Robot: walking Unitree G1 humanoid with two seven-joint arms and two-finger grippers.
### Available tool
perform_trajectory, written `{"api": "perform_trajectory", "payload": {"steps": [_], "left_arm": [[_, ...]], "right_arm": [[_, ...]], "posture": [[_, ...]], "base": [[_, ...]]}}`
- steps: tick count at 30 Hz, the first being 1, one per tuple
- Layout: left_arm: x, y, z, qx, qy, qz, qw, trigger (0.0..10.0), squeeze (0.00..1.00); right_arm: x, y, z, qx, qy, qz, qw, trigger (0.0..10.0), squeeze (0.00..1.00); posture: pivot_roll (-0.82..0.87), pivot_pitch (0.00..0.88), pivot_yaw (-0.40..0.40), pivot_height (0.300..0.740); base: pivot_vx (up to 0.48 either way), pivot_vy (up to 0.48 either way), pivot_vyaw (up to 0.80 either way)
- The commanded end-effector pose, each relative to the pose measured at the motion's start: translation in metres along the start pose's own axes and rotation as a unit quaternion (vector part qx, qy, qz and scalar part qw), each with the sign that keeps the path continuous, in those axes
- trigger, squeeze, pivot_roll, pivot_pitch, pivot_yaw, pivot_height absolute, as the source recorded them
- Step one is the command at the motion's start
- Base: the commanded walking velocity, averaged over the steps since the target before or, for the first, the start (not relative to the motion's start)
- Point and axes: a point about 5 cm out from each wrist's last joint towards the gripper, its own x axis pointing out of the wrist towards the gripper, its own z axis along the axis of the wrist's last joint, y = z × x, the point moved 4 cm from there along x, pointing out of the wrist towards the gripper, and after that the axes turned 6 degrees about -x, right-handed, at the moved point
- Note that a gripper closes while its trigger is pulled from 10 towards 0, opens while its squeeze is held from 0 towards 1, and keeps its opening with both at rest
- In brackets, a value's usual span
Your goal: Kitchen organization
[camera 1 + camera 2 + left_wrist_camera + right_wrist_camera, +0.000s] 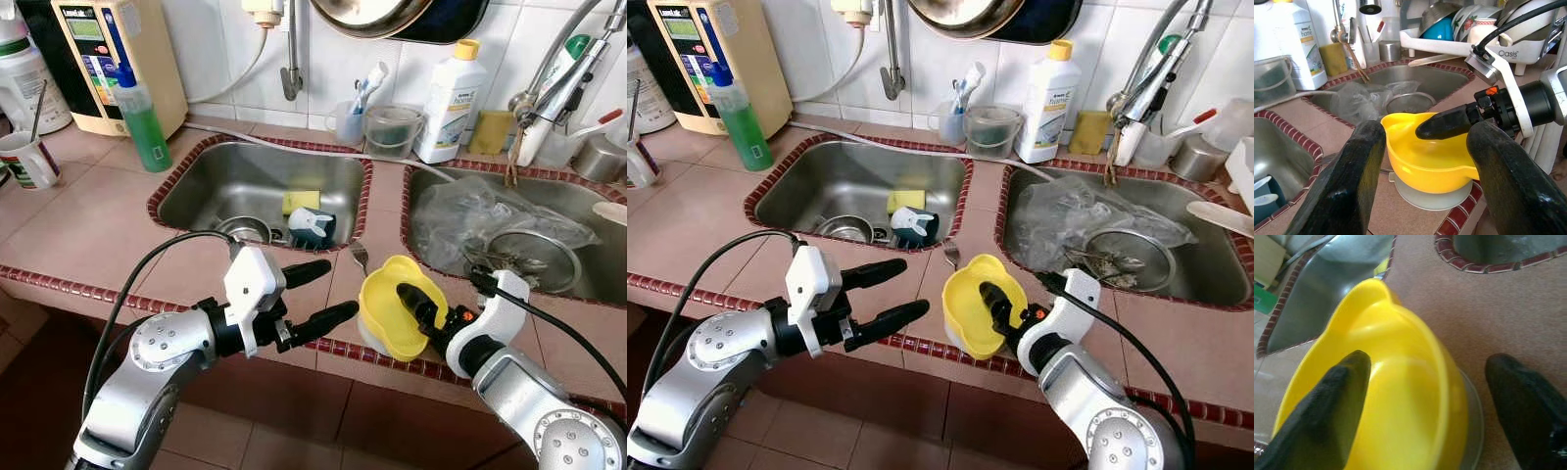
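1. Tiled pink worktop (88, 230) with red-brown edging and two steel sinks set into it, white wall tiles behind.
2. Nearest, the left tool (318, 294) sits over the worktop front edge, fingers spread wide, nothing between them. It points toward the yellow bowl (387, 305) with a gap left between them.
3. Right tool (1002, 308) has one finger (1327, 406) inside the yellow bowl; the other finger is outside the rim, so the wall sits between them. Whether they actually clamp the wall can't be read.
4. Yellow bowl has a pour spout and rests on a pale round base (1422, 198), on the worktop strip between the two sinks, near the front edge.
5. Fork (359, 257) lies on the same strip just beyond the bowl.
6. Left sink (245, 176) holds a yellow sponge (300, 201) and a dark cup (312, 227).
7. Right sink (578, 206) holds a clear plastic bag (460, 211) and a round strainer (539, 257).
8. Far back by the wall: green spray bottle (145, 122), white detergent bottle (449, 100), clear measuring jug (392, 132).
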Motion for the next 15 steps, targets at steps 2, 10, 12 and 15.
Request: {"api": "perform_trajectory", "payload": {"steps": [2,10,12,15], "left_arm": [[0.001,-0.0009,0.005,0.01,0.0,-0.003,1.0,10.0,0.0],[0.0018,-0.001,0.0046,0.009,0.001,-0.003,1.0,10.0,0.0],[0.0019,-0.0015,0.0047,0.008,0.0,-0.004,1.0,10.0,0.0],[0.0021,-0.0014,0.005,0.008,-0.001,-0.003,1.0,10.0,0.0]], "right_arm": [[-0.0018,0.0006,0.0012,0.005,0.001,-0.002,1.0,0.0,0.0],[-0.0023,-0.0008,0.0025,0.002,-0.001,-0.005,1.0,0.0,0.0],[-0.0022,-0.0004,0.0022,0.004,0.0,-0.005,1.0,0.0,0.0],[-0.0017,0.0011,0.0013,0.007,0.0,-0.002,1.0,0.0,0.0]], "posture": [[-0.18,0.047,0.011,0.74],[-0.18,0.054,0.012,0.74],[-0.18,0.054,0.013,0.74],[-0.18,0.055,0.014,0.74]], "base": [[0.0,0.0,0.0],[0.0,0.0,0.0],[0.0,0.0,0.0],[0.0,0.0,0.0]]}}
